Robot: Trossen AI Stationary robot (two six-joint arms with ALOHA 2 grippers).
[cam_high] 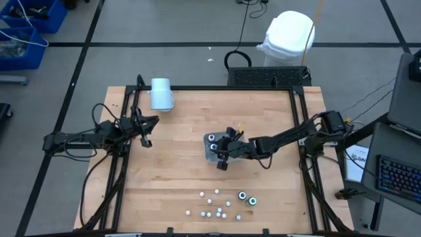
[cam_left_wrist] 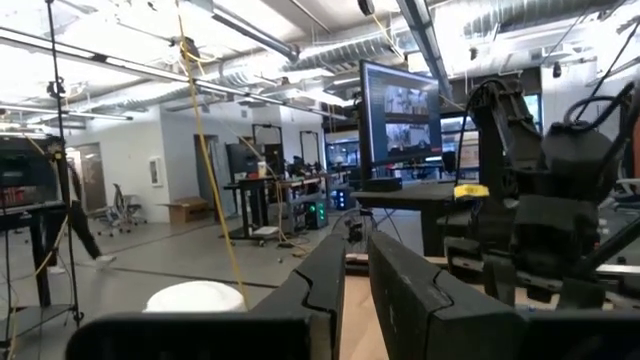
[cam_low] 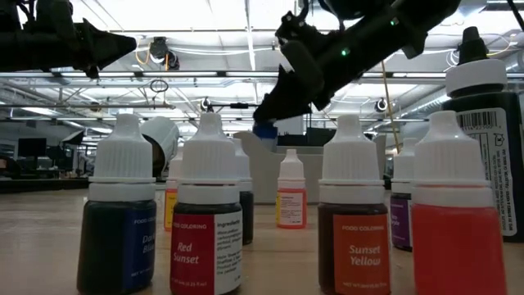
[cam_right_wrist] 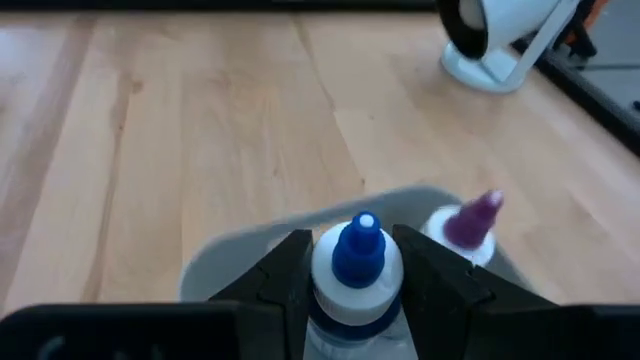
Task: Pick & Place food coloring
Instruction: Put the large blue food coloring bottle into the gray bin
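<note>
High view: right gripper [cam_high: 222,157] over tray [cam_high: 209,155]; loose bottles [cam_high: 220,203] wait near the table's front edge; left gripper [cam_high: 146,131] idle at left, nearly closed. Right wrist view: fingers [cam_right_wrist: 280,275] clamp blue-capped bottle [cam_right_wrist: 356,275] above tray; purple-capped bottle [cam_right_wrist: 470,225] already placed. Most remain.
</note>
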